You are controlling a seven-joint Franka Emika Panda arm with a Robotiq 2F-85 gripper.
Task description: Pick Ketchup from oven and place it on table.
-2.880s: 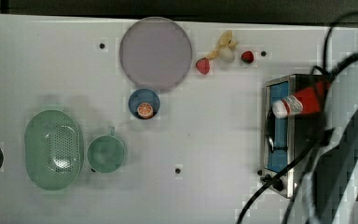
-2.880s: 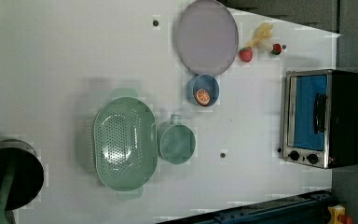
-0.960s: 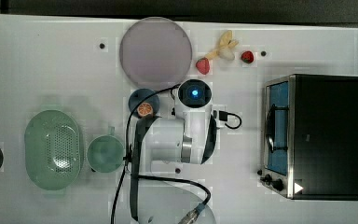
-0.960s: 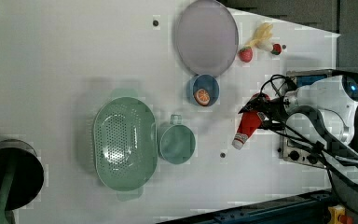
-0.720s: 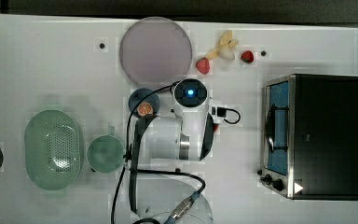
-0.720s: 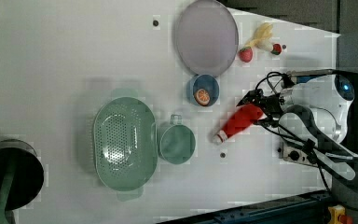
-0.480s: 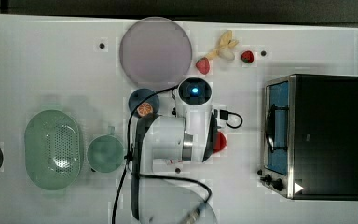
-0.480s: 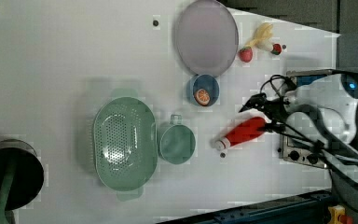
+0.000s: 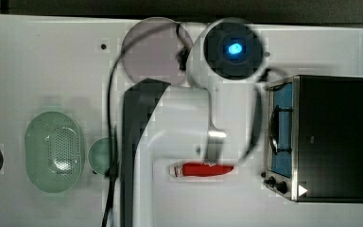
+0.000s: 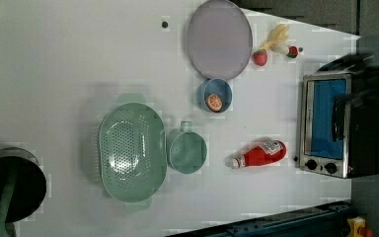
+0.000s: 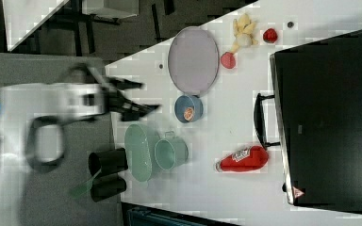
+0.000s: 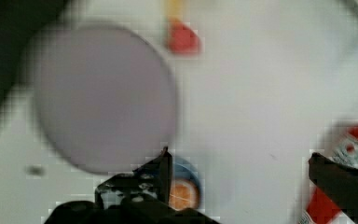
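Ketchup bottle [image 10: 259,154] lying flat on bench [image 10: 54,64], outside toaster oven [image 10: 331,126], just beside its knob end, not touching

Long axis level on bench: in left view, white cap points to left view's left and slightly down, base toward oven; in top view [image 9: 201,169] runs left-right, cap at top view's left

End effector [image 12: 237,186] fingers spread wide, holding nothing, raised clear of bench; in wrist view bottle lies beyond one fingertip [image 12: 340,179], blue bowl [image 12: 186,184] beside other; lilac plate [image 12: 102,95] beyond bowl
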